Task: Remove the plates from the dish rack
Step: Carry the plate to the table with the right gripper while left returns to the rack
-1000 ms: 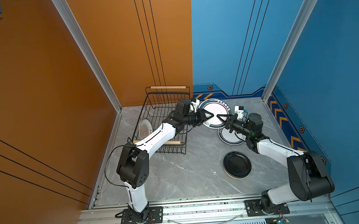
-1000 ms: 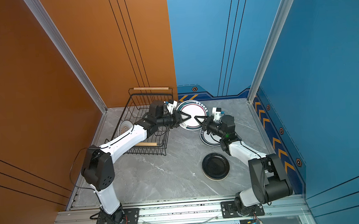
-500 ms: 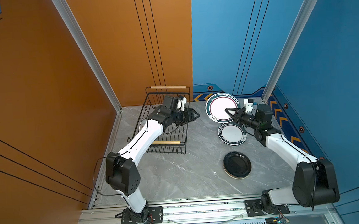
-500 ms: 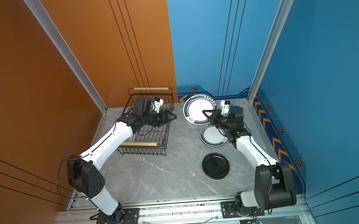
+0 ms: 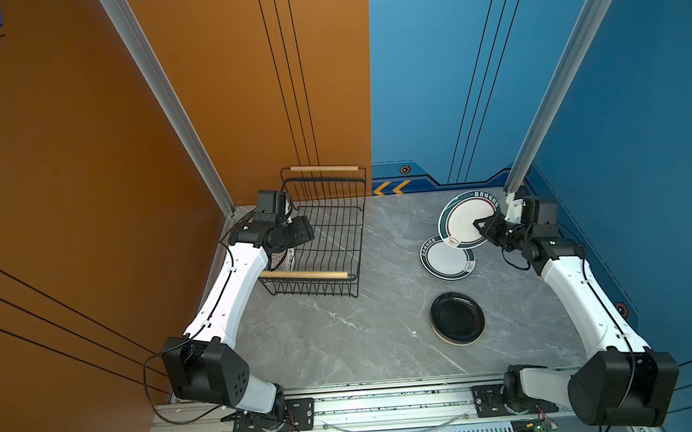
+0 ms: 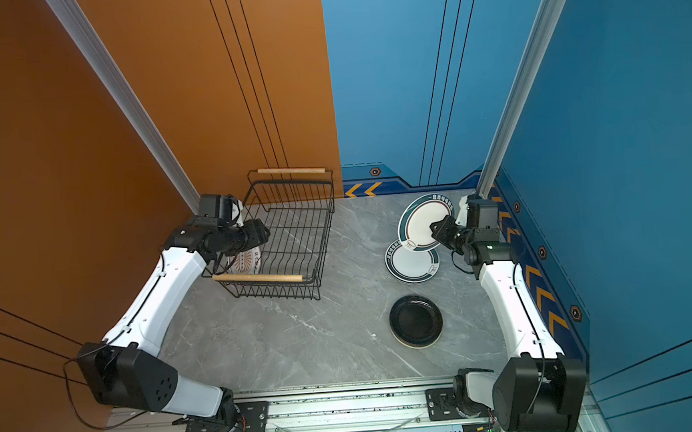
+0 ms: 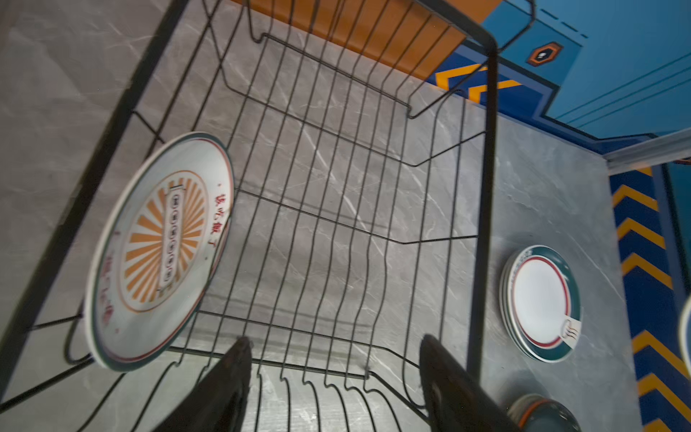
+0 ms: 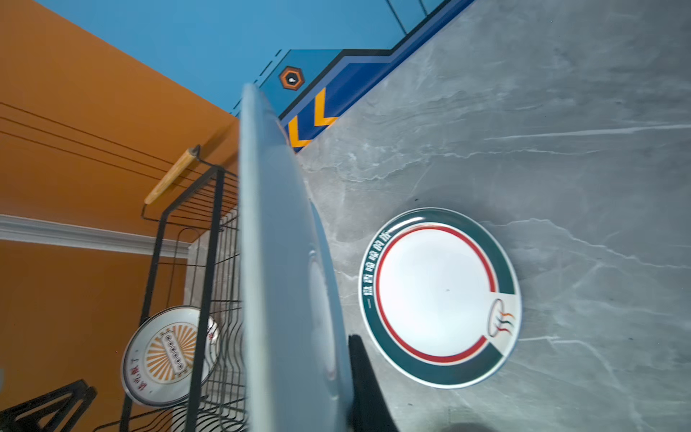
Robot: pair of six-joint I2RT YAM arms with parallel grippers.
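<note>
One sunburst plate (image 7: 157, 247) leans on edge in the dish rack (image 7: 483, 187); left fingers (image 7: 224, 381) spread, right fingers (image 8: 364, 381) pinching one tilted green-rimmed plate (image 8: 276, 262).

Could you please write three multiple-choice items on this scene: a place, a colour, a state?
1. Where is the round white orange-sunburst plate? A right gripper; B black wire dish rack; C left gripper.
2. Rim colour of the round white plate the right gripper holds? A pink; B yellow; C dark green.
3. The left gripper's fingers are? A shut on a plate; B shut, empty; C open, empty.
B, it stands among the rack's wires; C, a green band rings it; C, fingers apart, nothing between.
</note>
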